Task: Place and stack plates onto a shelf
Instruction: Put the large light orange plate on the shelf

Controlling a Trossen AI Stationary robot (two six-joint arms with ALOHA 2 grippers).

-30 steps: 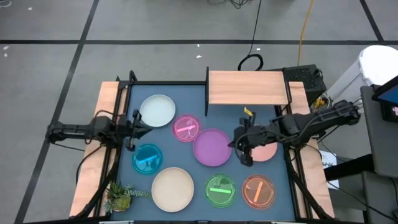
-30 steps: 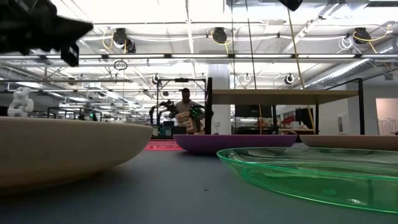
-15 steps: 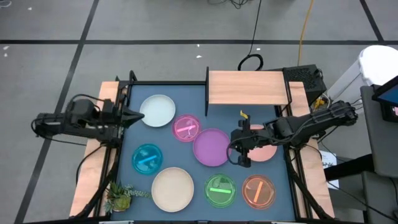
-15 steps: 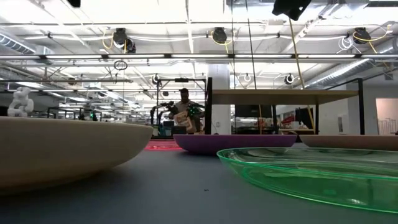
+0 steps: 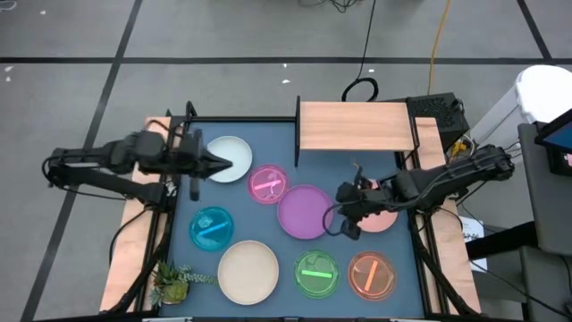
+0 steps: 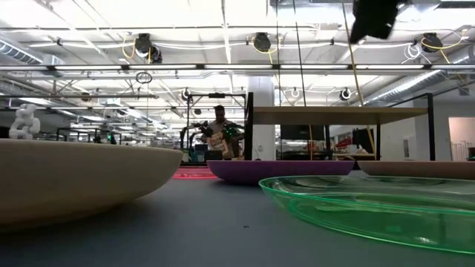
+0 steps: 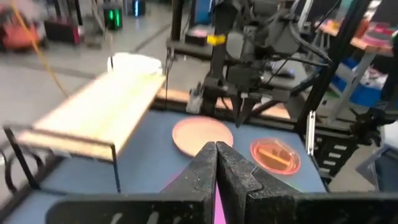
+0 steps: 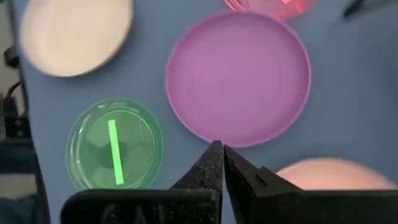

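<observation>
Left gripper hangs over the white-blue plate in the upper left of the blue mat; its fingers are pressed together, tips meeting, nothing between them.

Right gripper sits at centre right of the overhead frame, between the purple plate and the salmon pink plate. Its fingers are closed tip to tip and empty, pointing at the near rim of the purple plate, which lies flat on the mat.

Shelf stands at the top right of the mat, a light-wood board with a thin black upright at its left end, bare on top. From the left wrist camera the shelf is raised on thin black legs, with the salmon pink plate and the orange plate on the mat to the right of it.

Other plates, all flat on the mat:
- pink translucent plate, just beside the purple plate's upper left edge
- teal plate, lower left
- cream plate, bottom centre
- green plate, just right of the cream
- orange plate, bottom right

A small green plant lies at the lower left corner of the table.

At table height, the cream plate and green plate fill the foreground, and a person shows far back in the room.
</observation>
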